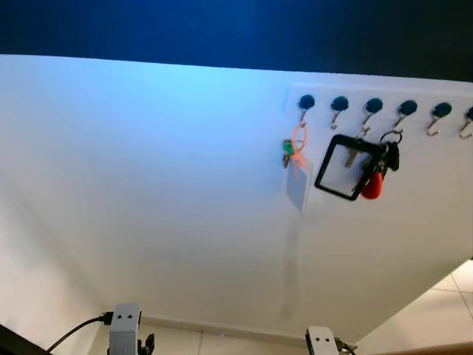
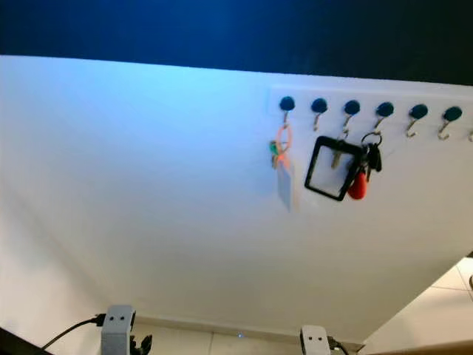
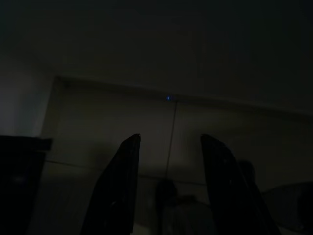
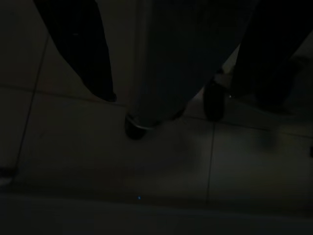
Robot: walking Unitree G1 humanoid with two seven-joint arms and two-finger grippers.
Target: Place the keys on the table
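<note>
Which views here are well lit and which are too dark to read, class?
Left and right eye views: bright, with a blue cast on the wall, and the keys on the hook rack are sharp. Left wrist view: very dark, left pincer a silhouette. Right wrist view: equally dim, floor tiles barely visible.

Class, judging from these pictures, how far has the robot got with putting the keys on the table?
Nothing looks done yet. The keys, with a red fob, hang from a hook on the wall rack, beside a black-framed tag and an orange-ringed set. Nothing is in hand: the left gripper hangs low over the floor, fingers apart. Reaching, unhooking and placing all remain.
</note>
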